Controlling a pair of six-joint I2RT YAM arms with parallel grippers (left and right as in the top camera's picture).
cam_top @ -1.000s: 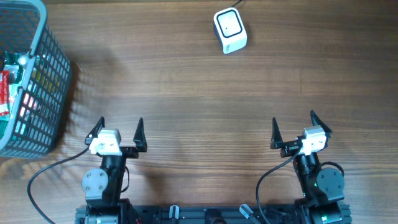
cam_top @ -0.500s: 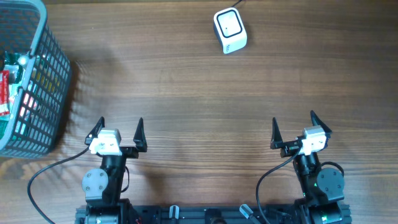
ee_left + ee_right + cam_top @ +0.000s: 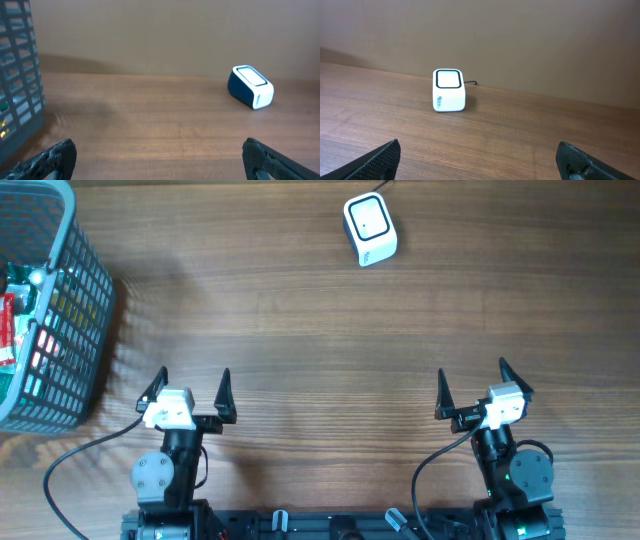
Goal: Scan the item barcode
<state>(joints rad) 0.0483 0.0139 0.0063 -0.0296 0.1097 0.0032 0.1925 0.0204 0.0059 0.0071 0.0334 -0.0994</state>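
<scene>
A white barcode scanner (image 3: 370, 228) with a dark-framed window stands at the far middle of the wooden table; it also shows as the scanner (image 3: 251, 87) in the left wrist view and the scanner (image 3: 449, 90) in the right wrist view. Packaged items (image 3: 12, 320) lie inside the grey basket (image 3: 75, 330) at the far left, mostly hidden by its mesh. My left gripper (image 3: 190, 388) stands open near the front edge, nothing between its fingers. My right gripper (image 3: 471, 383) is open too, likewise with nothing in it. Both are far from the scanner, but the left one is close to the basket.
The basket's mesh wall (image 3: 17, 85) fills the left edge of the left wrist view. A cable (image 3: 471, 83) runs back from the scanner. Bare wood lies between the grippers and the scanner. The arm bases (image 3: 165, 475) sit at the table's front edge.
</scene>
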